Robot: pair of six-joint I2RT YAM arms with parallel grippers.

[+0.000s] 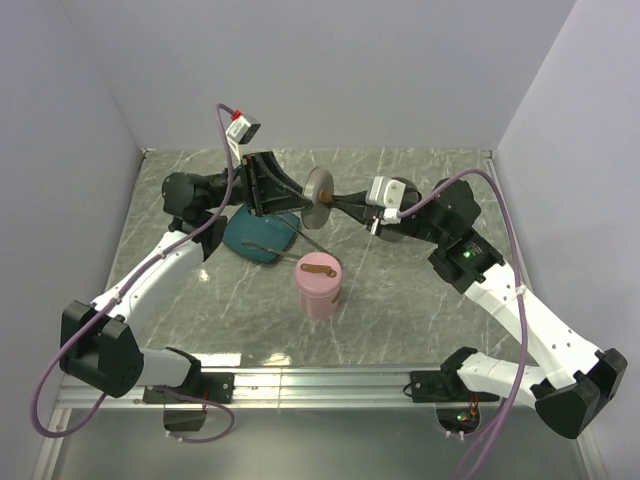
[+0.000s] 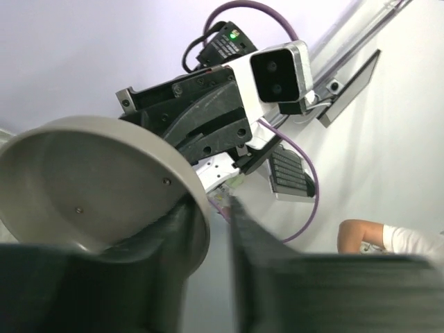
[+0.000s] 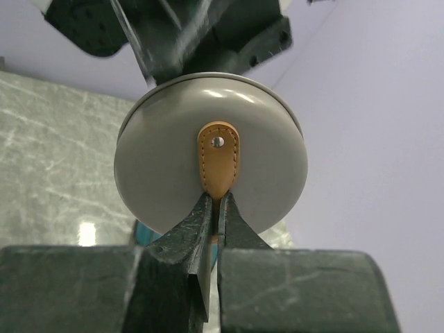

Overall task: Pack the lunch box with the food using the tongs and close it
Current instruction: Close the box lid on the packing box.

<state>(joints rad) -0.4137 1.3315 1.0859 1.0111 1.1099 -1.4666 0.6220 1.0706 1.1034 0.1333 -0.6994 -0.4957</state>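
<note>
The gray lid (image 3: 208, 159) of the lunch box hangs in the air between the two tools, standing on edge. The right tool (image 3: 216, 205) is closed on the tan leather tab (image 3: 218, 163) at the lid's middle, pinching the tab's lower end. The left tool (image 2: 214, 207) sits at the opposite face of the lid with its jaws parted. The lid's rim lies against one finger and a clear gap shows beside it, so this tool is not clamping anything.

Nearer the arm bases, below the right tool, a pink canister stands upright on the counter (image 1: 400, 300). Under the left tool lies the teal plate (image 1: 250, 232). The silver tongs (image 1: 270, 246) rest across its near edge, between plate and canister. The food is too small to make out.
</note>
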